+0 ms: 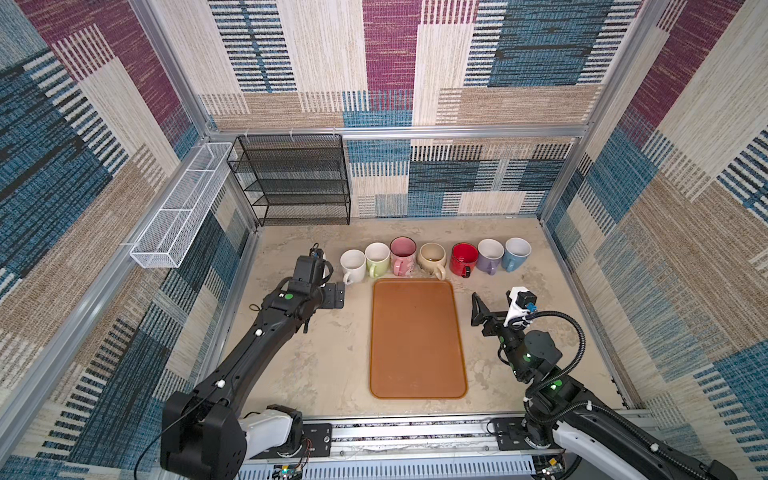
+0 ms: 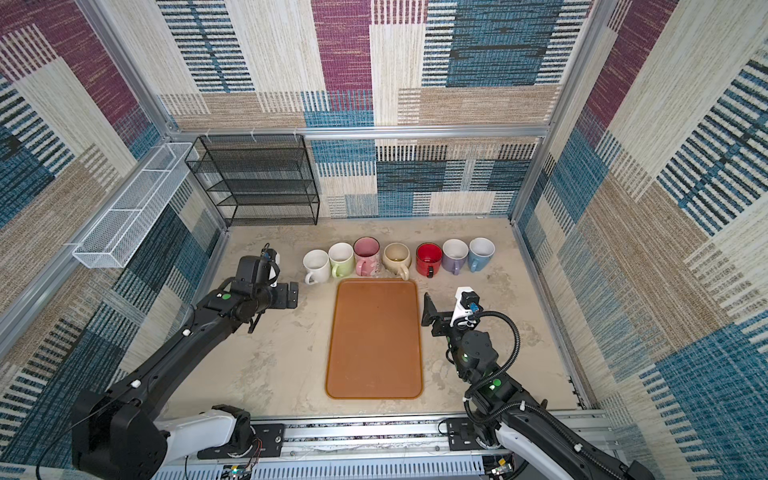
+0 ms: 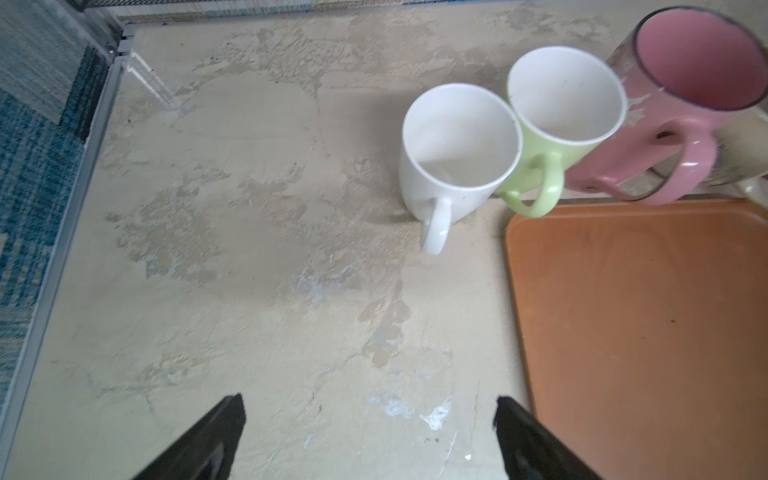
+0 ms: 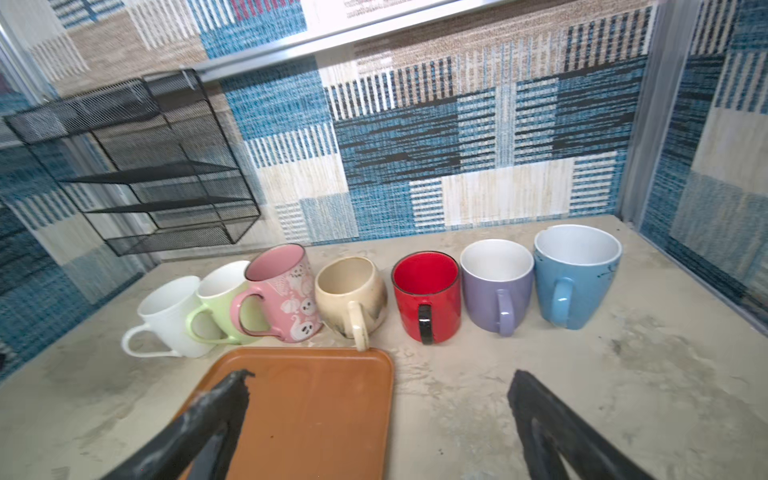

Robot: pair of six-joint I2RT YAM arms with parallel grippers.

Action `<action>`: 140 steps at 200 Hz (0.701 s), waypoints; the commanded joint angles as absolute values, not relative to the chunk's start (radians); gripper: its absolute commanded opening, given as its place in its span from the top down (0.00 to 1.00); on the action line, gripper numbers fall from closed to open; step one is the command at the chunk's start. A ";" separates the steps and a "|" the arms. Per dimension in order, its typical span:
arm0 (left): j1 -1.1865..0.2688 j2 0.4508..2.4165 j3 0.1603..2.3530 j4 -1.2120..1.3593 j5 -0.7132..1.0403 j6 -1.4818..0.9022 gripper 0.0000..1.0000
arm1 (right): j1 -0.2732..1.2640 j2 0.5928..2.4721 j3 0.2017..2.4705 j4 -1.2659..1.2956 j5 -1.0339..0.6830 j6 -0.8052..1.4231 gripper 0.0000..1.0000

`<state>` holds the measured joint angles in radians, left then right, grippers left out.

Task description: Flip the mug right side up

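White mug stands upright on the desk, just off a corner of the tray. Left end effector and right end effector gape wide, empty. Left wrist view catches three mugs; right wrist view, all seven.

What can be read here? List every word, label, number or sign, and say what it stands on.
No text in any view is legible.
White panel high on the back wall, right wrist view: faint dark marks that may be print, too blurred to read.
Pink mug: ghost drawings only, no letters.
Tray: no lettering.
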<state>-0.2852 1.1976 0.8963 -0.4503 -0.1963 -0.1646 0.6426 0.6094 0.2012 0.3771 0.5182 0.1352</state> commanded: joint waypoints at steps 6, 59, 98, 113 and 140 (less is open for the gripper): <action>-0.284 1.144 0.755 -0.173 -0.290 -0.109 0.01 | 0.604 0.730 0.190 0.574 0.592 0.027 0.00; -0.196 1.224 0.674 0.067 -0.295 -0.010 0.01 | 0.441 1.026 0.247 0.773 0.593 0.010 0.00; -0.089 1.268 0.558 0.259 -0.216 0.026 0.01 | 0.314 1.173 0.274 0.837 0.556 0.029 0.00; -0.041 1.305 0.539 0.322 -0.147 -0.003 0.01 | 0.272 1.222 0.278 0.858 0.538 0.032 0.00; 0.003 1.407 0.555 0.403 -0.035 -0.040 0.01 | 0.228 1.282 0.243 0.975 0.518 0.004 0.00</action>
